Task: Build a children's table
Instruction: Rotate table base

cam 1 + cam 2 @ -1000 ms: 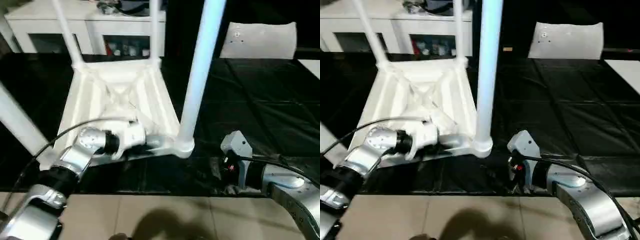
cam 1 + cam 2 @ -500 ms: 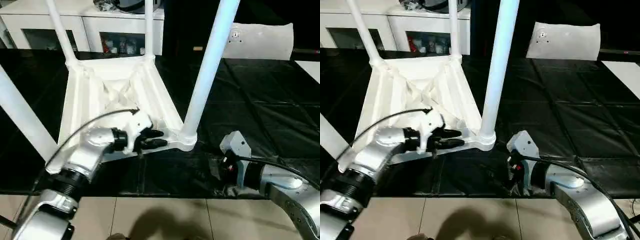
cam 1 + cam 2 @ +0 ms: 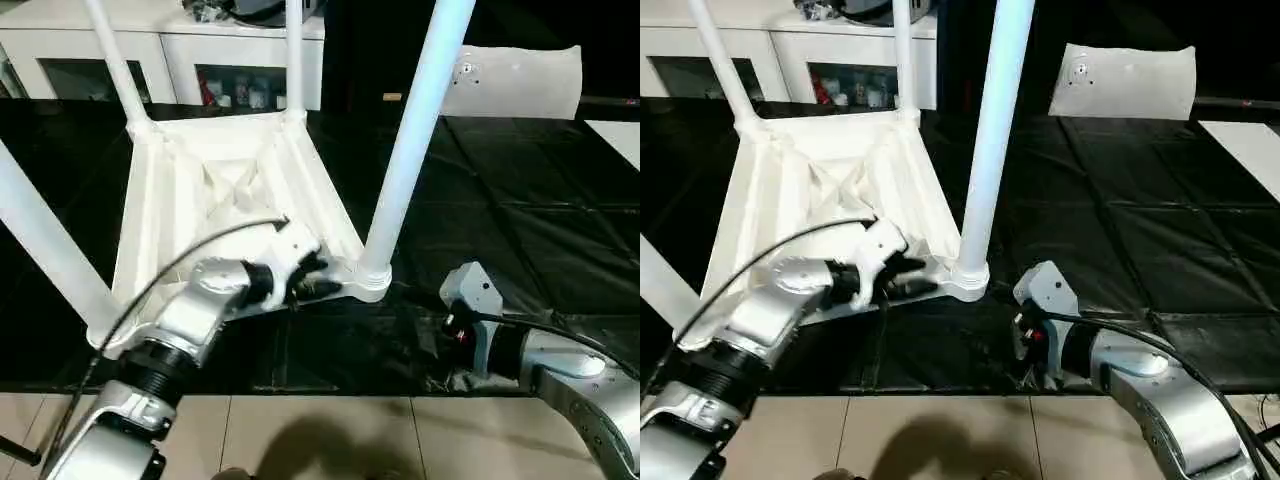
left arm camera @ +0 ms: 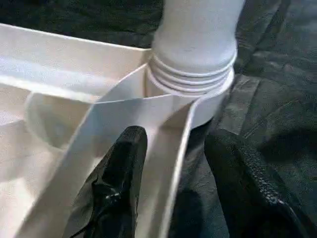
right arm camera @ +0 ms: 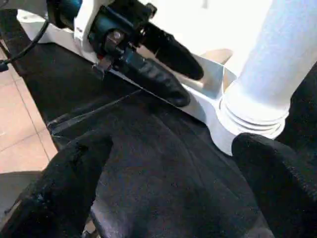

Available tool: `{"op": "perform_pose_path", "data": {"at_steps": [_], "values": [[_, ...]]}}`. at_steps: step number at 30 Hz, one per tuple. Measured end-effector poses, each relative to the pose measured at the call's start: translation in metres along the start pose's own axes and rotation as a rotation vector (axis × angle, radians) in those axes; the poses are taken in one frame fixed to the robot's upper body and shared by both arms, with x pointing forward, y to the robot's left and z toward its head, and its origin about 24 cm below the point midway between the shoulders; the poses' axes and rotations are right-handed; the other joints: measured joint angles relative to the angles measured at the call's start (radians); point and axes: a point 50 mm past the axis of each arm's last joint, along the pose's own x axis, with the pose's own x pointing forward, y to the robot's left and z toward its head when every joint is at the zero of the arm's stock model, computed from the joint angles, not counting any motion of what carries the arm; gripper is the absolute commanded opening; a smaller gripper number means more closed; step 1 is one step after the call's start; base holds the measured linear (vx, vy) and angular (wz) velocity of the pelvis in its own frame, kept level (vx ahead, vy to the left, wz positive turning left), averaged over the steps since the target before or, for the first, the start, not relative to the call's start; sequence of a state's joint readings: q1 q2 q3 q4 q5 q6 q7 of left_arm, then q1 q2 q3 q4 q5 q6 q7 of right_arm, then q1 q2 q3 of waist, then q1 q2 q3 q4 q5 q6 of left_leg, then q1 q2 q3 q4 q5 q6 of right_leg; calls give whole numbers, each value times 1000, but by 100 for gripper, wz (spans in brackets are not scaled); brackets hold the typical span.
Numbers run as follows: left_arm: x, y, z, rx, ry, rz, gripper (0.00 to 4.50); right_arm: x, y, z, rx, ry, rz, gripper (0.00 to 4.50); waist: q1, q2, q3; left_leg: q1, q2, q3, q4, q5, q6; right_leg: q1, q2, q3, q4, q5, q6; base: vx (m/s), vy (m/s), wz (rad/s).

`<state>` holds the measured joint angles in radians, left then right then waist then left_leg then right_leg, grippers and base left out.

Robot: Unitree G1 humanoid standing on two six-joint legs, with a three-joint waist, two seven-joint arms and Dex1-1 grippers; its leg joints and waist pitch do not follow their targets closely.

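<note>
one tabletop (image 3: 225, 190), four legs (image 3: 412, 150)

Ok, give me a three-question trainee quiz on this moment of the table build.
1. True or false: the white plastic ribbed tabletop lies underside up on the black mat.
2. The left claw straddles which part? A) a leg's top B) the tabletop's near rim C) the mat's edge
3. Fill in: the right claw is wide ____, pointing at the screwed-in white tapered tube leg.

Key: 1 true; 2 B, one finger inside the rim, the other outside, near the corner socket; 3 open, holding nothing.
</note>
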<state>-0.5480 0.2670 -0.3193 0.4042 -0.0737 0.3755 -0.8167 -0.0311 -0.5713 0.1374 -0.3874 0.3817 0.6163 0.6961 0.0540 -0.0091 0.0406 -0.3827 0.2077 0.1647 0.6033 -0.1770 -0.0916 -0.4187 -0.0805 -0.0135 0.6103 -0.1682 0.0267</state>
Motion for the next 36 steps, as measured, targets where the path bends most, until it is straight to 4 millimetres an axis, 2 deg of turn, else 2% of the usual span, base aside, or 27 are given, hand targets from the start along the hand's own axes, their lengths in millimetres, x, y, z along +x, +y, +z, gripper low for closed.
{"op": "perform_pose_path", "data": {"at_steps": [4, 6, 10, 11, 13, 17, 24, 31, 34, 36], "values": [[1, 1, -2, 17, 27, 14, 184, 0, -1, 0, -5, -4, -3, 450, -2, 0, 0, 0, 0, 0, 0, 0, 0, 0, 0, 0, 0, 0, 0, 0, 0, 0], [1, 3, -2, 25, 37, 26, 156, 0, -1, 0, -6, -5, -4, 450, -3, 0, 0, 0, 0, 0, 0, 0, 0, 0, 0, 0, 0, 0, 0, 0, 0, 0], [1, 4, -2, 26, 41, 28, 140, 0, -1, -1, -6, -6, -4, 450, -4, 0, 0, 0, 0, 0, 0, 0, 0, 0, 0, 0, 0, 0, 0, 0, 0, 0], [0, 5, -2, 32, 48, 28, 113, 0, -1, -1, -6, -5, -3, 450, -5, 0, 0, 0, 0, 0, 0, 0, 0, 0, 0, 0, 0, 0, 0, 0, 0, 0], [-1, 5, -3, 50, 62, 14, 108, 0, -1, -1, -6, -5, -2, 450, -8, 0, 0, 0, 0, 0, 0, 0, 0, 1, 0, 0, 0, 0, 0, 0, 0, 0], [-5, 9, -4, 103, 102, -10, 61, 0, -1, -1, -6, -5, -2, 450, -20, 0, 0, -1, 0, -1, 0, 0, 0, 0, 1, 0, 0, 0, 0, 0, 0, 0], [-14, 10, -3, 148, 146, -84, 5, 0, -1, -1, -7, -6, -2, 450, -28, 0, 0, -1, 1, 0, -3, 0, 0, -1, 2, 1, -2, -1, 1, 0, 0, 0], [-18, 10, -2, 156, 147, -135, 5, 0, -3, -4, -1, -4, -6, 450, -27, -1, 0, -1, 1, 0, -6, -1, 0, -1, 2, 0, -2, -2, -1, 0, 0, 0], [-31, 11, -8, 226, 145, -227, 5, -1, -5, -7, 5, 4, -12, 450, -27, -2, 1, -1, 1, 0, -7, -1, 0, -2, 3, 0, -2, -3, 1, 0, 0, 0], [-37, 10, -12, 259, 133, -288, 5, -1, -7, -7, -2, 6, -22, 450, -18, -2, 1, 0, 1, 0, -7, 0, 0, -2, 2, 0, -2, -4, 1, 0, 0, 0]]}}
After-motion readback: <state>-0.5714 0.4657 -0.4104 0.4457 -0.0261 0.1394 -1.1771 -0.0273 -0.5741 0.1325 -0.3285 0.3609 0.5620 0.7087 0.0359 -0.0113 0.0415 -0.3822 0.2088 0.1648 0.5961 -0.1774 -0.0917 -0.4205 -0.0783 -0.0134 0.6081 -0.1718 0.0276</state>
